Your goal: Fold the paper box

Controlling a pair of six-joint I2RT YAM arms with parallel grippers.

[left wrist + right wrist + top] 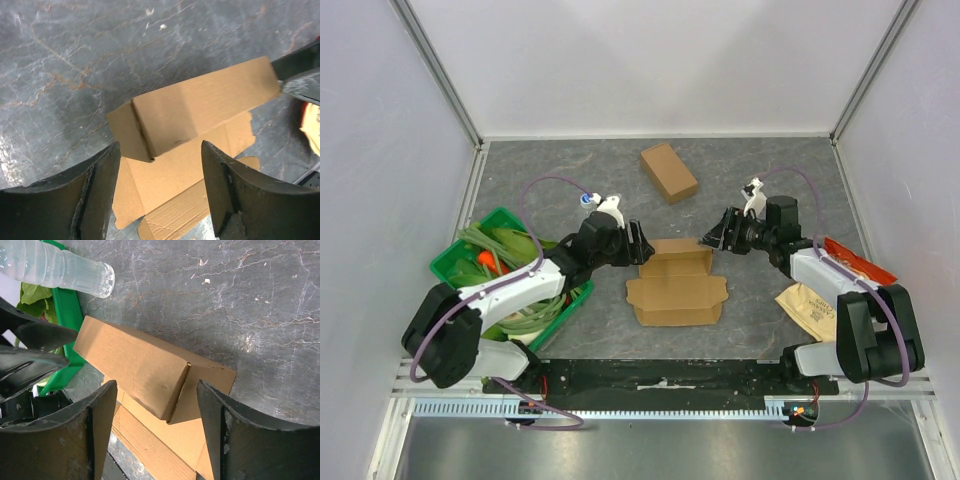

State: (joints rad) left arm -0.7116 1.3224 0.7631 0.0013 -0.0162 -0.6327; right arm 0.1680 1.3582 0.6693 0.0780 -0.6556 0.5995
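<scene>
Wide jaws on the left gripper, one dark finger out to each side. Straight ahead, between the tips and just past them, the paper box has one long wall folded up, its near corner crease standing upright, and neither finger touches it. The flat cardboard panel runs back underneath the gripper. Far ahead and to the right, the right gripper sits right at the far end of that raised wall. Grey marbled table spreads out beyond.
</scene>
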